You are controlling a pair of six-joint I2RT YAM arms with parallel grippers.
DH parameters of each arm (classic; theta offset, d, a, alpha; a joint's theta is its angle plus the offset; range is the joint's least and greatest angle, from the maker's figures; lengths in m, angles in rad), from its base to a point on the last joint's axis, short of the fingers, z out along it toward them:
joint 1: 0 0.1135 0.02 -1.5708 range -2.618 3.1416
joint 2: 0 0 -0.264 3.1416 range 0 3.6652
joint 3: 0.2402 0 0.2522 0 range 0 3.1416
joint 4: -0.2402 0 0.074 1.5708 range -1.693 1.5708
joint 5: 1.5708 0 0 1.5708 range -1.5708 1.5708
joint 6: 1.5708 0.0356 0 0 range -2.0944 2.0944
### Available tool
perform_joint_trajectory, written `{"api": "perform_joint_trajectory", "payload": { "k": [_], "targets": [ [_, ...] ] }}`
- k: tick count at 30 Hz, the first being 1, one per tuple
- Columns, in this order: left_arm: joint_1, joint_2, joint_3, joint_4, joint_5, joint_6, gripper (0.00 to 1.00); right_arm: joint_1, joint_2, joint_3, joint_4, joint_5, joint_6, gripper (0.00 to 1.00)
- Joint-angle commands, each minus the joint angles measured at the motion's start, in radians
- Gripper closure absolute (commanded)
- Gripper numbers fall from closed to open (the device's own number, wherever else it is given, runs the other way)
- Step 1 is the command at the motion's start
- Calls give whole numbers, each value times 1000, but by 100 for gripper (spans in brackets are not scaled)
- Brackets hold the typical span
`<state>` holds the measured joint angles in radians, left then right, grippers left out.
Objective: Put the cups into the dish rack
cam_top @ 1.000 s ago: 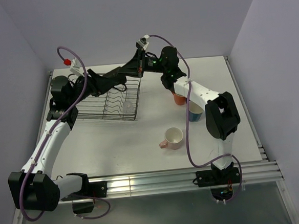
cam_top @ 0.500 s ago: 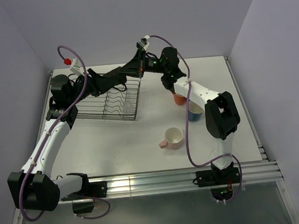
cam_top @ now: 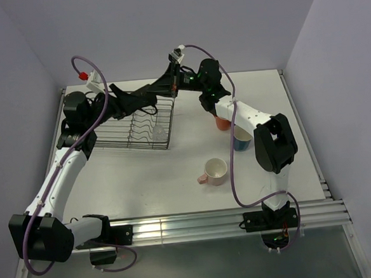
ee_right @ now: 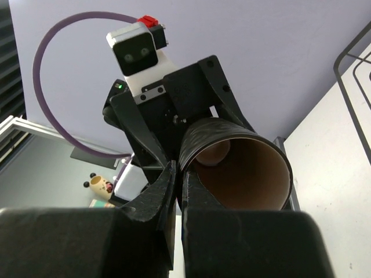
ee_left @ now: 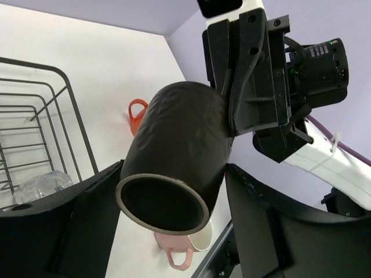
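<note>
The dark brown mug [cam_top: 172, 85] hangs in the air over the far right corner of the dish rack [cam_top: 109, 145], held between both grippers. My right gripper [ee_right: 181, 171] is shut on its rim, one finger inside and one outside the mug [ee_right: 237, 168]. My left gripper [ee_left: 174, 168] has a finger against each side of the mug's body [ee_left: 179, 145]. The clear glass tumbler [cam_top: 160, 134] lies in the rack, and also shows in the left wrist view [ee_left: 46, 185]. The orange mug [cam_top: 221, 122], the blue mug [cam_top: 241, 140] and the pink mug [cam_top: 214, 170] stand on the table.
Low wavy wires run along the rack's right part. The orange and blue mugs stand partly under my right arm [cam_top: 254, 118]. A metal rail [cam_top: 198, 226] runs along the near table edge. Walls close in the back and both sides.
</note>
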<state>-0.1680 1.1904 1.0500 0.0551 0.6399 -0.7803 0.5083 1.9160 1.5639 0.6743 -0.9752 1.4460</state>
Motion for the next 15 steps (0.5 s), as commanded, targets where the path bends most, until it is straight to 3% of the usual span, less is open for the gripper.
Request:
{"api": "perform_joint_trajectory", "payload": {
  "k": [1,6,8,11,15],
  "targets": [
    [1,-22,54,52,-46,21,24,15,-29,5,103,-37,31,100],
    [1,-25,61,49,-46,24,18,15,-28,-8,151,-48,71,100],
    [1,-20,59,58,-28,18,20,15,-20,-7,177,-48,92,100],
    [1,-21,54,69,-8,7,29,16,-2,11,198,-49,119,100],
    [1,-29,50,80,18,0,60,15,15,25,209,-43,131,100]
  ]
}}
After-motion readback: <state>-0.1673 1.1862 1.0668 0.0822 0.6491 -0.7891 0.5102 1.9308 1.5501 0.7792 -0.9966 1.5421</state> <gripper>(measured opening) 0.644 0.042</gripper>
